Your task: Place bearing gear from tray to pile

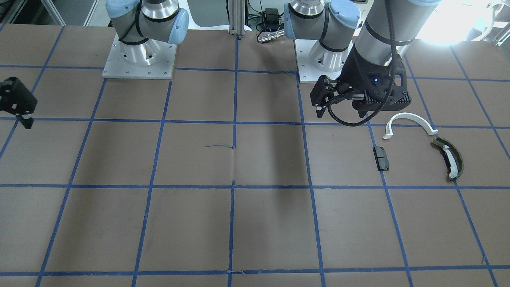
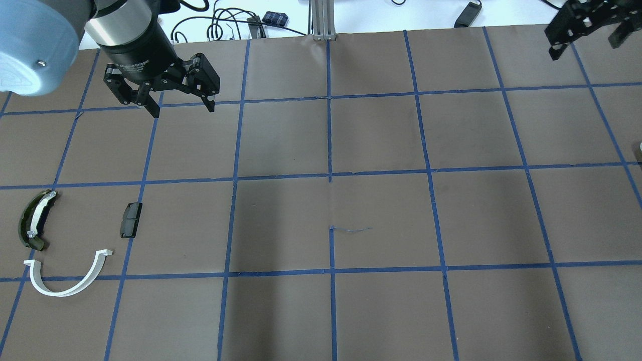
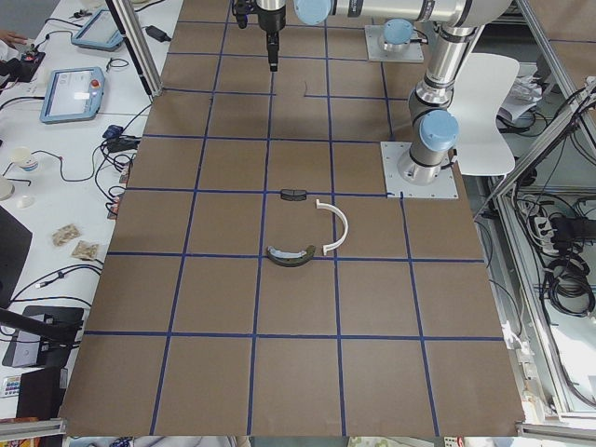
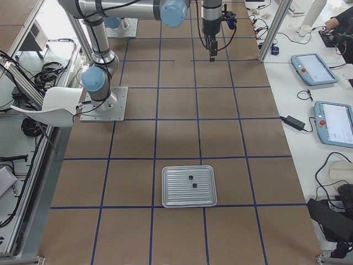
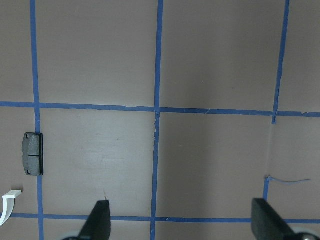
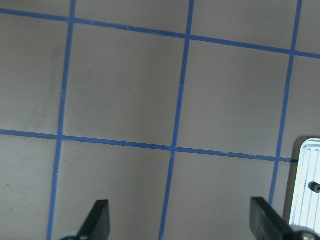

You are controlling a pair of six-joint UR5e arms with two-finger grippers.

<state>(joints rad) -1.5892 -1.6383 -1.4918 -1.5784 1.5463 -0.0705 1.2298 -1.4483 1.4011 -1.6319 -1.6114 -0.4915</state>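
On brown tabletop [image 2: 381, 135], blue tape grid [image 2: 329, 140], tray [image 4: 176, 193], cluttered benches [image 3: 47, 200]

Tray [image 6: 303, 170] cut off, rt edge

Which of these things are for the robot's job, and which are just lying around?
For the job: tray, two small dark parts on it, white half-ring, black block, olive curved piece.
Just lying about: handheld screens on the side table, power adapter, white chair.
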